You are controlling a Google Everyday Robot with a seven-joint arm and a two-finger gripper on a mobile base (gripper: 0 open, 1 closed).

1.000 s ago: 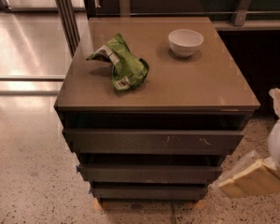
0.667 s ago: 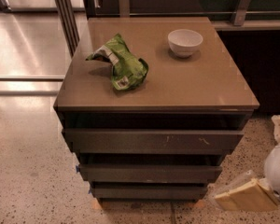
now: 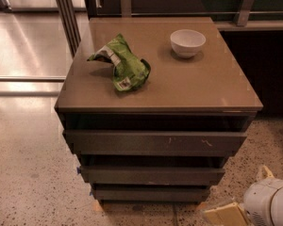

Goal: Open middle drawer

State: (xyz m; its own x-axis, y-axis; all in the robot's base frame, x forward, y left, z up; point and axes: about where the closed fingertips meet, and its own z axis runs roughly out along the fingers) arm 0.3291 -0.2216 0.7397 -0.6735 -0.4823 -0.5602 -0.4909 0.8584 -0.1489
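- A crumpled green foil snack bag (image 3: 126,68) and a small round white bowl (image 3: 187,42) lie well apart on the flat grey-brown top of the low three-drawer cabinet (image 3: 212,91).
- Nothing stands in front of the drawer fronts; speckled pale stone floor (image 3: 28,173) lies before them.
- The bag's white label patches cannot be read.
- The middle drawer (image 3: 153,175), a plain dark grey-brown front, sits between the taller scratched top front (image 3: 155,142) and the narrow lowest front (image 3: 151,193).
- The tan gripper (image 3: 225,214) hangs low at the lower right beside its white rounded arm housing (image 3: 271,204), touching nothing visible; it is almost fully open.
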